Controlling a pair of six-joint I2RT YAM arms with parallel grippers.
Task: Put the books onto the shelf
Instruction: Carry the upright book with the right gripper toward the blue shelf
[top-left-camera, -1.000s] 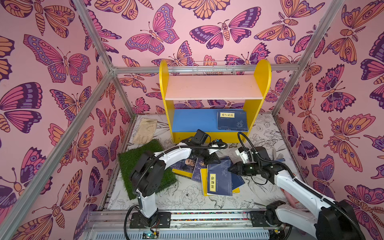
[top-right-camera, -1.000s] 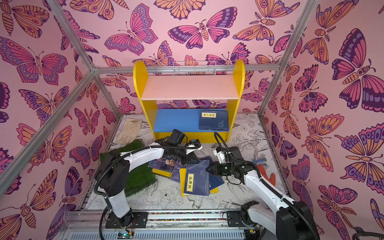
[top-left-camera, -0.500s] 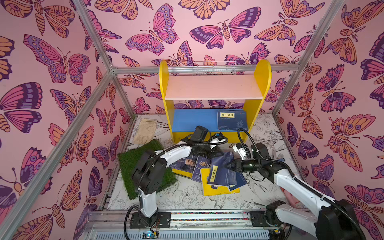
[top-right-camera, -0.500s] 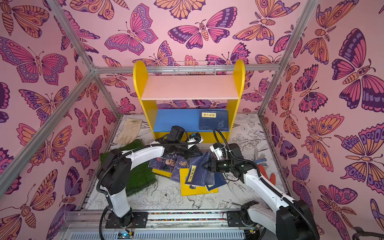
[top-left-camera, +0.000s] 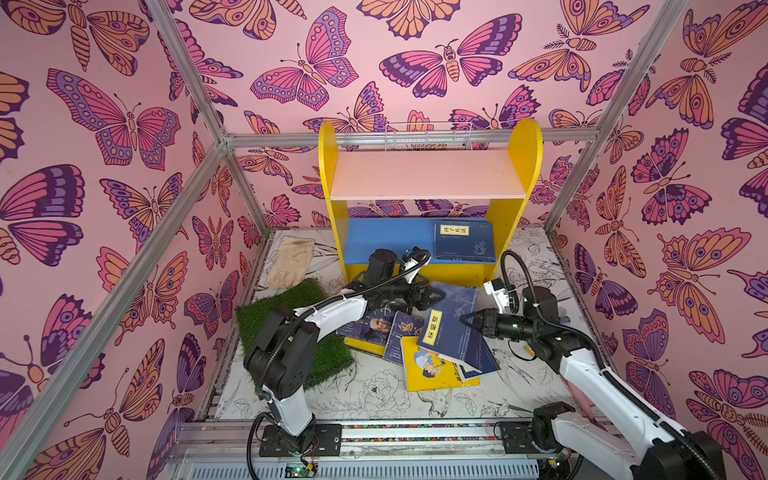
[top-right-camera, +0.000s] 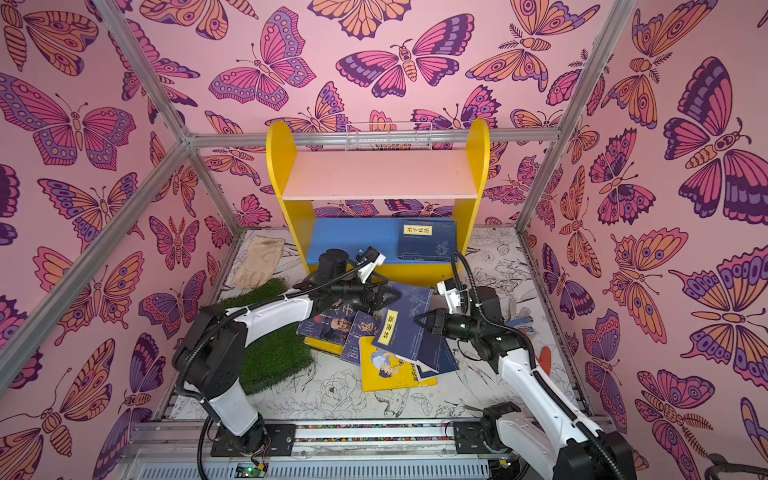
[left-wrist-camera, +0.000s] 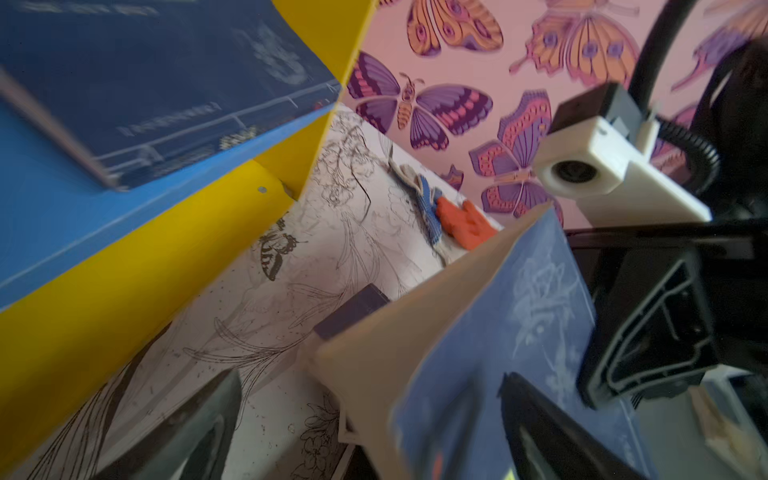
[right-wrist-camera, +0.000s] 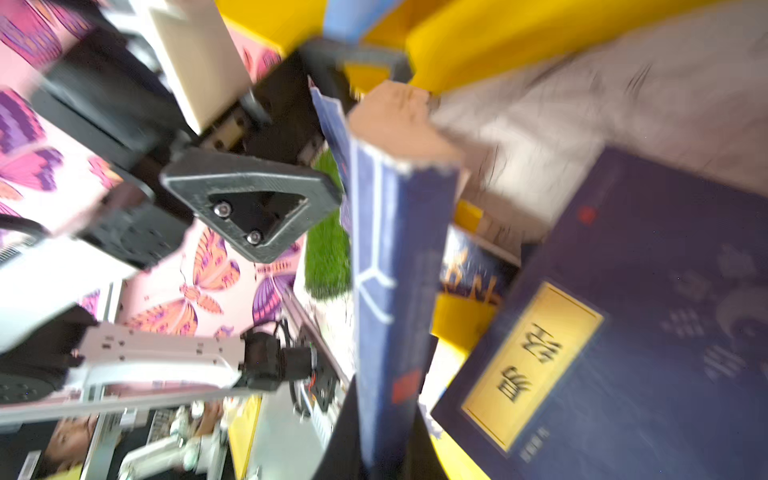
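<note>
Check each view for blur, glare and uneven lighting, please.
Both top views: sharp and evenly lit, no glare on the shelf. Left wrist view: motion-smeared, print on the shelved book unreadable. Right wrist view: heaviest blur; spine text of the navy book is lost.

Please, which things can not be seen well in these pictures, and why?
Book pile, both top views: upper navy covers hide the lower books; their number is unclear.
Held navy book, right wrist view: motion blur makes its spine unreadable.
Shelved book, left wrist view: blurred, cut off by the edge.
Wire basket, both top views: mostly behind the shelf.
</note>
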